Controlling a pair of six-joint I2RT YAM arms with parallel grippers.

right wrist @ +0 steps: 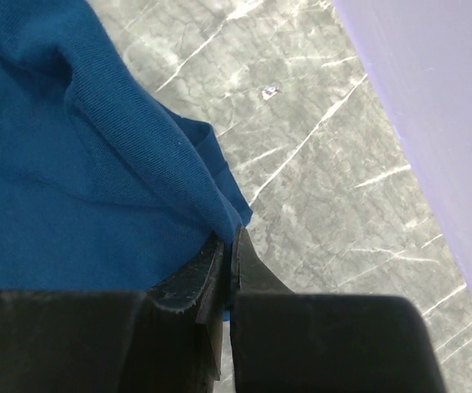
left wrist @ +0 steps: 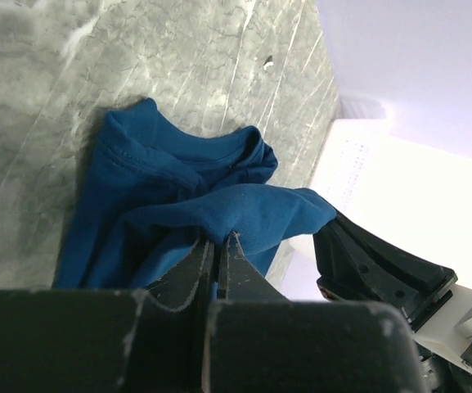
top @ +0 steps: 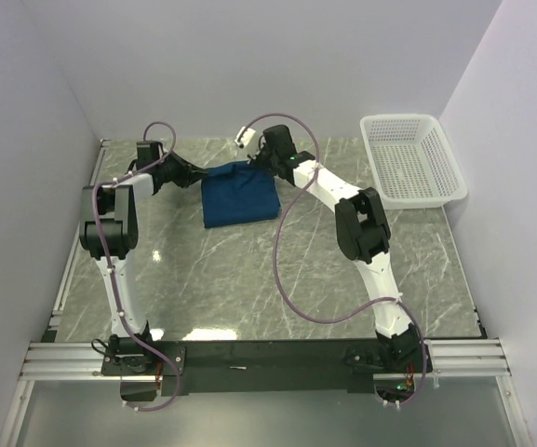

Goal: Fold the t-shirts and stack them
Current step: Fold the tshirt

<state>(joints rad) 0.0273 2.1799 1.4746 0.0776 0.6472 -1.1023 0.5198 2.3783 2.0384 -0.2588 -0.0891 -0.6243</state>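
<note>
While L arm [top: 110,223] and R arm [top: 361,228] reach from the near edge, the shirt [top: 240,194] lies bunched, roughly square, on the surface [top: 249,279], far centre. L jaws are clenched on its far-left fold, R jaws on its far-right corner. Basket [top: 412,158] sits far right, apart.

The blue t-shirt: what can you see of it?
The t-shirt is dark royal blue, soft knit cotton by its look, folded into a rough rectangle at the back of the grey marbled table. No print shows. Its far edge is lifted and bunched: the left gripper pinches the far left corner, the right gripper the far right, both shut on cloth. The rest lies on the table, apart from the white basket.
</note>
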